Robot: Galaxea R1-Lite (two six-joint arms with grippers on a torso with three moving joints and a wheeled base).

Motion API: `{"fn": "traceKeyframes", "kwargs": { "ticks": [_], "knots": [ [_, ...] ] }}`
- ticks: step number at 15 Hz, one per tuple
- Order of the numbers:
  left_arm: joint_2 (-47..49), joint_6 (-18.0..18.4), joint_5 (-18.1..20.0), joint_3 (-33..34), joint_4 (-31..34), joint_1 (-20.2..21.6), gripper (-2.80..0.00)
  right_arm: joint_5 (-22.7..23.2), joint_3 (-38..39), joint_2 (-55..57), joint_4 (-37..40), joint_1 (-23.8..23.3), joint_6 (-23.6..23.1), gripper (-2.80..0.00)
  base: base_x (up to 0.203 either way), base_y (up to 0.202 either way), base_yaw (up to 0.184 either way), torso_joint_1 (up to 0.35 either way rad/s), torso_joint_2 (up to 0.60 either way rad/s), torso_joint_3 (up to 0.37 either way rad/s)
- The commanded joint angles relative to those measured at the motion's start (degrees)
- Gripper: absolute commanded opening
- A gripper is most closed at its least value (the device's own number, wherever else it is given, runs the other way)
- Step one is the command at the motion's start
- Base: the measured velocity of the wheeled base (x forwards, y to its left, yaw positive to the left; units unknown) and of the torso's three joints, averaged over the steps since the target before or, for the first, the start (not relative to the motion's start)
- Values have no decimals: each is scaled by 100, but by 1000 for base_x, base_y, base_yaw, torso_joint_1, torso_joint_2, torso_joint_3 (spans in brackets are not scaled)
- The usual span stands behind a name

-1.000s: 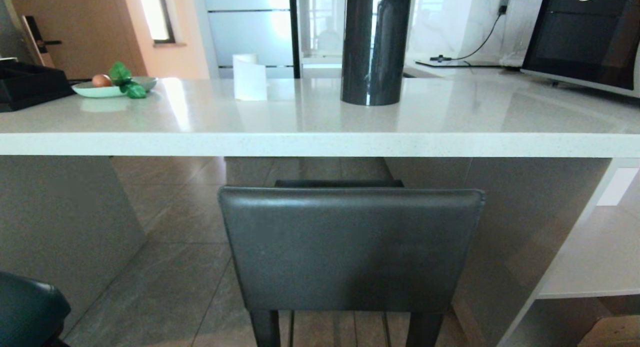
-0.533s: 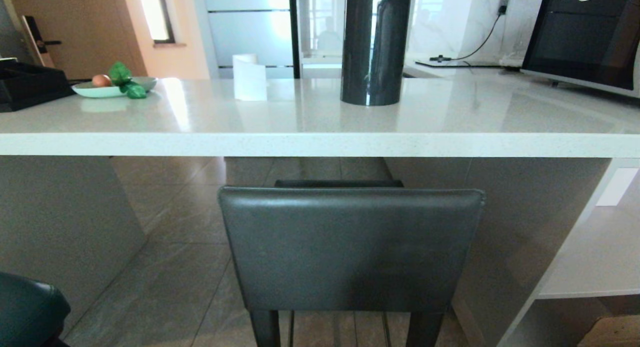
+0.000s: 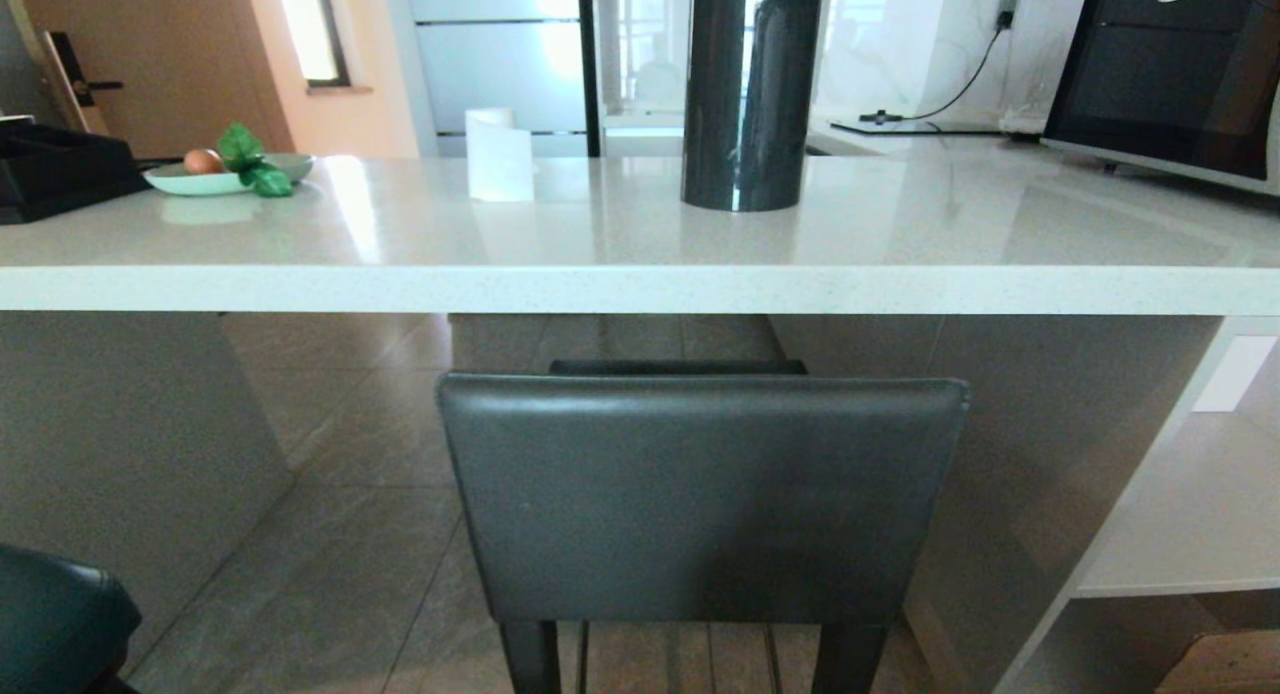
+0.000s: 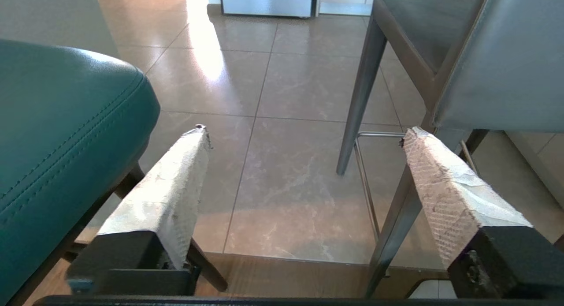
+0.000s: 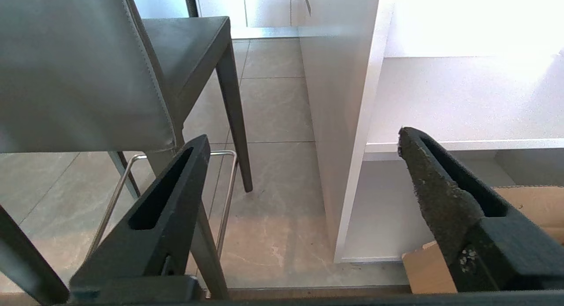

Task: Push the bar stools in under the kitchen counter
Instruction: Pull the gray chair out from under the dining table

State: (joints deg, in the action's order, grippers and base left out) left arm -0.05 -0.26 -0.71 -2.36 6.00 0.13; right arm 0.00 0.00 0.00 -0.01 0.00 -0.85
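Observation:
The dark grey leather bar stool [image 3: 700,494] stands straight ahead, its boxy backrest just below the thick edge of the off-white kitchen counter [image 3: 640,289] and its seat partly under the slab. The teal stool [image 3: 55,619] shows only as a corner at the lower left of the head view. Neither arm appears in the head view. My left gripper [image 4: 304,136] hangs open over the floor between the teal stool [image 4: 66,134] and the grey stool [image 4: 484,68], holding nothing. My right gripper [image 5: 304,138] is open and empty too, between the grey stool [image 5: 79,72] and the counter's white panel leg [image 5: 348,121].
On the counter stand a tall black cylinder [image 3: 750,89], a white paper roll [image 3: 498,154], a plate with an egg and greens [image 3: 225,172] and a black tray [image 3: 60,169]. A microwave [image 3: 1170,69] sits back right. The open white shelf [image 3: 1180,514] and a cardboard box [image 5: 542,209] are at right.

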Motion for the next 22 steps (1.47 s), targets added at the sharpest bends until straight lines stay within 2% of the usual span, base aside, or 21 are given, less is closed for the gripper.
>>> {"fn": "traceKeyframes", "kwargs": {
  "ticks": [1,6,8,11,13,16,17,18,20,21,22],
  "knots": [
    [5,-51,-16,-10,26,4,0,69,18,9,9,0,-73,0,0,0,0,0,0,0],
    [-4,91,59,-14,35,-5,0,150,0,0,54,0,-153,0,0,0,0,0,0,0],
    [-7,624,255,-16,-3,-6,0,193,7,0,11,0,-485,0,0,0,0,0,0,0],
    [-4,738,334,-18,-2,-13,0,246,0,0,27,0,-556,0,0,0,0,0,0,0],
    [22,661,411,-214,-24,-1,0,326,-246,129,21,0,-510,0,0,0,0,0,0,0],
    [1141,106,578,-1366,21,-18,0,523,-1128,1038,-14,32,-280,0,0,0,0,0,0,0],
    [1681,-58,668,-1704,24,-69,0,808,-1381,1268,-20,139,-183,0,0,0,0,0,0,0],
    [2120,-223,895,-1975,24,-210,0,1304,-1461,1347,-7,215,-34,0,0,0,0,0,0,0],
    [2485,-521,1666,-2183,17,-879,0,2179,-1369,1388,26,253,436,0,0,0,0,0,0,0],
    [2509,-709,2027,-2159,-27,-1247,0,2756,-1346,1422,24,268,737,0,0,0,0,0,0,0],
    [2571,-932,2457,-2048,-274,-1458,0,3270,-1360,1500,-2,295,1195,0,0,0,0,0,0,0]
  ]
}}
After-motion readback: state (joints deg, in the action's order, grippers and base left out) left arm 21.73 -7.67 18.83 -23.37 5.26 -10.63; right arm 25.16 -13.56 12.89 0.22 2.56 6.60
